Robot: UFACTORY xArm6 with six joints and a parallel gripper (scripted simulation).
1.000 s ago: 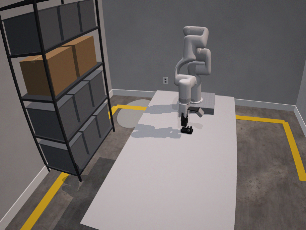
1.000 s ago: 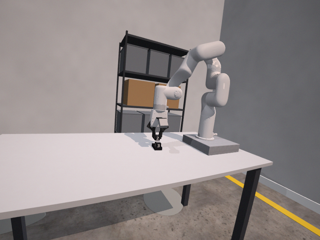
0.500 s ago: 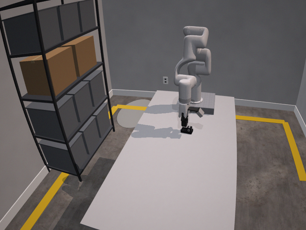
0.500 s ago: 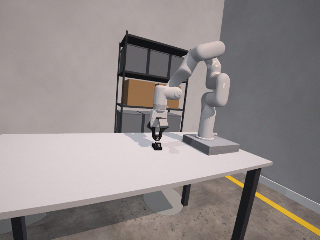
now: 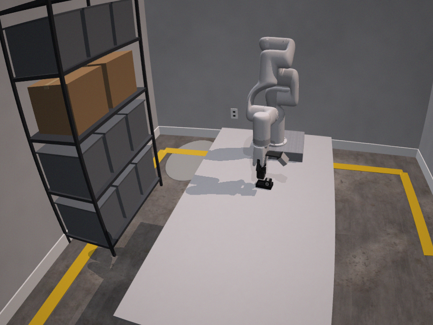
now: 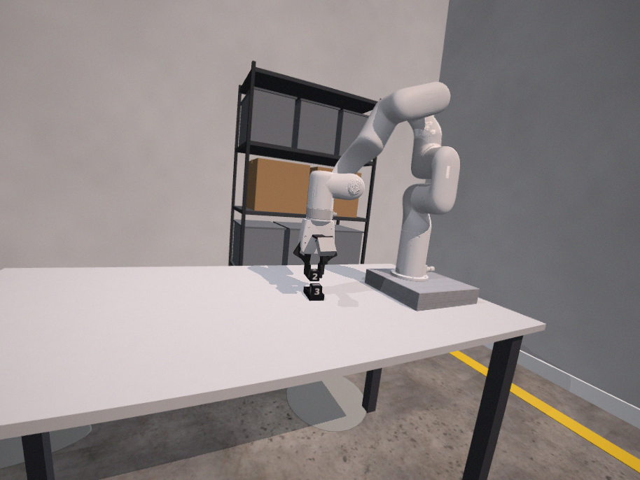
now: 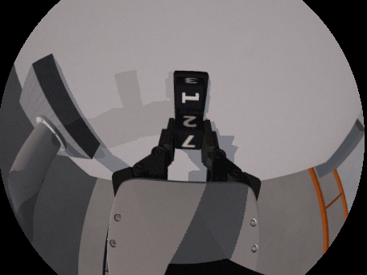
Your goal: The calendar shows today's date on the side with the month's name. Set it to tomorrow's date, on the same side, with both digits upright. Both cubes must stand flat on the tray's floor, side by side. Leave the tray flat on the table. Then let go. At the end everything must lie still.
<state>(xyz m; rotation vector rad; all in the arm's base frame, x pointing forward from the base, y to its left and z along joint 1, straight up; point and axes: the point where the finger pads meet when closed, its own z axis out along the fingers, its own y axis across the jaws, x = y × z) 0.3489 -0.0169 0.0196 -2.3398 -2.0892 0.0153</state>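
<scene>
A small black calendar tray (image 5: 259, 185) (image 6: 311, 298) lies flat on the white table (image 5: 230, 244) (image 6: 155, 320), in front of the arm's base. One black digit cube (image 5: 268, 182) (image 6: 316, 290) (image 7: 191, 97) stands in the tray's right half; it shows a 3 toward the exterior camera and a 1 on top. My gripper (image 5: 260, 173) (image 6: 314, 272) (image 7: 188, 128) points straight down and is shut on the second black cube (image 5: 260, 174) (image 6: 314, 277) (image 7: 188, 133). That cube shows a 2 and a 7 and hangs just above the tray's empty left half, apart from the floor.
The arm stands on a grey plinth (image 5: 295, 143) (image 6: 421, 292) at the table's far end, close behind the tray. A black shelf rack (image 5: 69, 122) (image 6: 300, 170) with boxes stands on the floor beside the table.
</scene>
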